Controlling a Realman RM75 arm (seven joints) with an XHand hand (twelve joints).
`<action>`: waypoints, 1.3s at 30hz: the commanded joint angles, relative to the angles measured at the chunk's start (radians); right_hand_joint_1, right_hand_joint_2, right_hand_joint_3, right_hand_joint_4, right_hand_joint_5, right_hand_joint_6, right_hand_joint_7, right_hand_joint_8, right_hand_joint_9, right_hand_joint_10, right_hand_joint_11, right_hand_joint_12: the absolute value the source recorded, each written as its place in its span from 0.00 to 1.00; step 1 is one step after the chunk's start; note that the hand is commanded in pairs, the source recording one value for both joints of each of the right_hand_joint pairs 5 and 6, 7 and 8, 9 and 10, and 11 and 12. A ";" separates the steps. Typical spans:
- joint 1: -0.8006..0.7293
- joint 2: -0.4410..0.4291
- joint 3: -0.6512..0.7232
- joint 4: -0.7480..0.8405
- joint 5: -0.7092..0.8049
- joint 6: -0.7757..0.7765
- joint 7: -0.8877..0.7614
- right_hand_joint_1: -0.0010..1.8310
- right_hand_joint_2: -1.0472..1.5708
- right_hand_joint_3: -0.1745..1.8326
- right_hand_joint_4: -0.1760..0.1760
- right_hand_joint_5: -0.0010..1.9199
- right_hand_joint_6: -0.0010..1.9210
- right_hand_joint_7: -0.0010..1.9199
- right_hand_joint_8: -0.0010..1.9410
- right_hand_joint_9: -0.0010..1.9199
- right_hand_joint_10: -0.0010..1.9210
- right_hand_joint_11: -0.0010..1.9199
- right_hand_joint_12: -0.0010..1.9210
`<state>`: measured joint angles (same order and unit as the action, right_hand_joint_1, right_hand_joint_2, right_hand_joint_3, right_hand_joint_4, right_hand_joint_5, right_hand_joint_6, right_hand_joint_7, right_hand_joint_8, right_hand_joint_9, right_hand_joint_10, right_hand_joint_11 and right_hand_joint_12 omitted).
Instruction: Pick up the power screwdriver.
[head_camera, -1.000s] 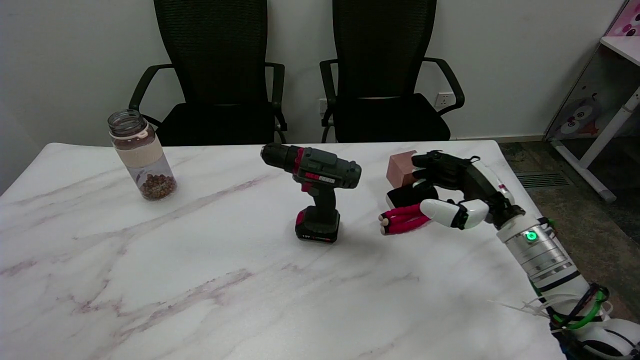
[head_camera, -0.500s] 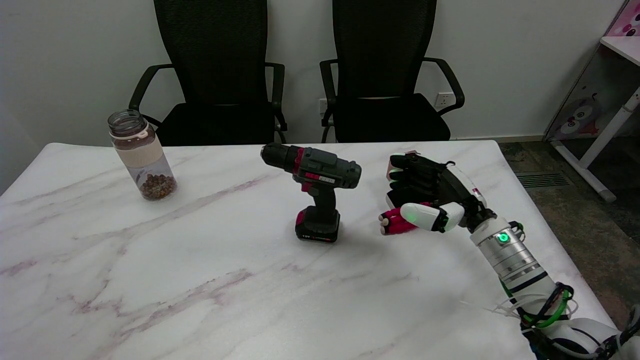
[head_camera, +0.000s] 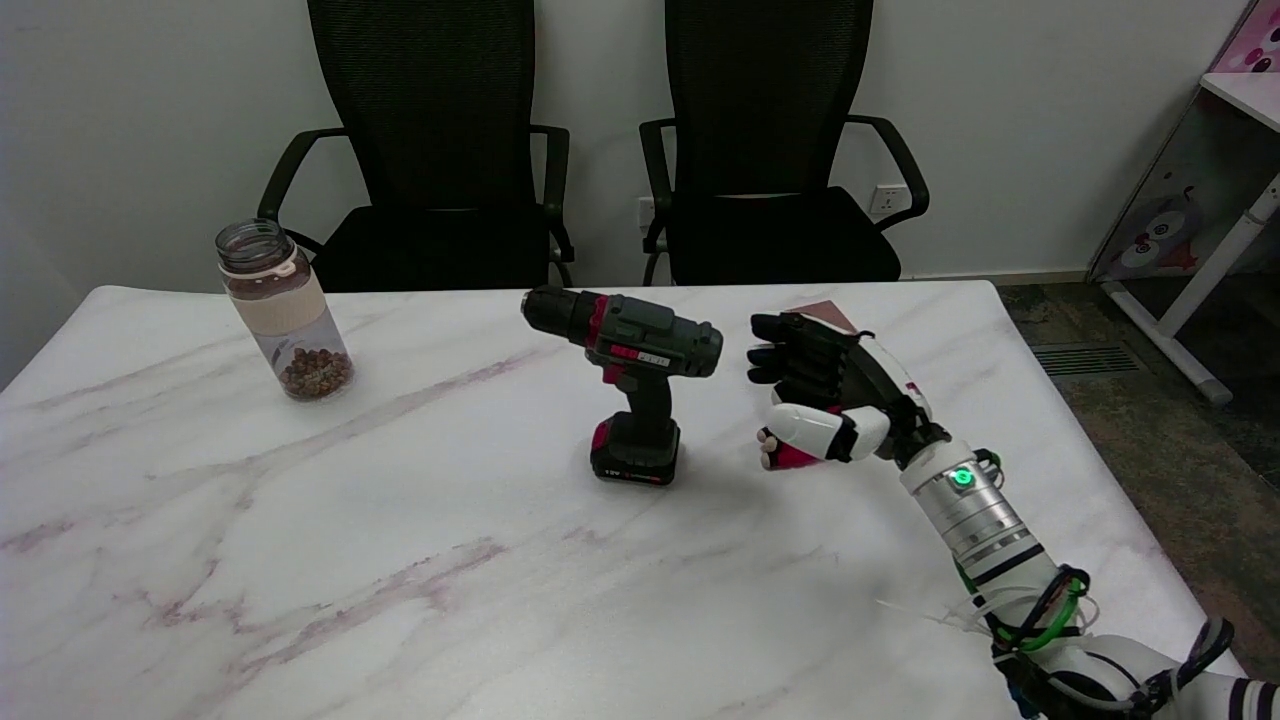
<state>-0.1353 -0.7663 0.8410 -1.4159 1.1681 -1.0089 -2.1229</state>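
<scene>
- One right hand (head_camera: 815, 385) hovers over the table (head_camera: 400, 560), fingers spread apart, holding nothing, just right of the power screwdriver (head_camera: 630, 385).
- Power screwdriver stands upright on its battery base, mid-table.
- Farther left, a jar (head_camera: 280, 310) stands.

black/white hand (head_camera: 830, 385), silver wrist, prob. green LED

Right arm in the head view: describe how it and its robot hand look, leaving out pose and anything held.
The robot hand is mostly black, with white shells on some fingers and along its back, where a small red mark shows. Behind it sits a ribbed silver wrist with a glowing green light. Lower down the arm turns white, wrapped with black and green cables and white zip ties.
</scene>
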 joint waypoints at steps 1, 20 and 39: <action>0.151 -0.097 -0.105 0.088 -0.030 0.043 0.052 0.48 0.38 0.55 0.23 0.21 0.21 0.21 0.21 0.28 0.28 0.32 0.32; 0.255 -0.243 -0.203 0.240 -0.044 0.022 0.058 0.48 0.39 0.53 0.31 0.21 0.21 0.21 0.21 0.29 0.29 0.33 0.33; 0.294 -0.370 -0.203 0.363 -0.058 -0.024 0.058 0.46 0.39 0.54 0.35 0.21 0.21 0.21 0.21 0.28 0.28 0.31 0.31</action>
<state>0.1124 -1.0246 0.6527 -1.1659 1.1197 -0.9934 -2.0678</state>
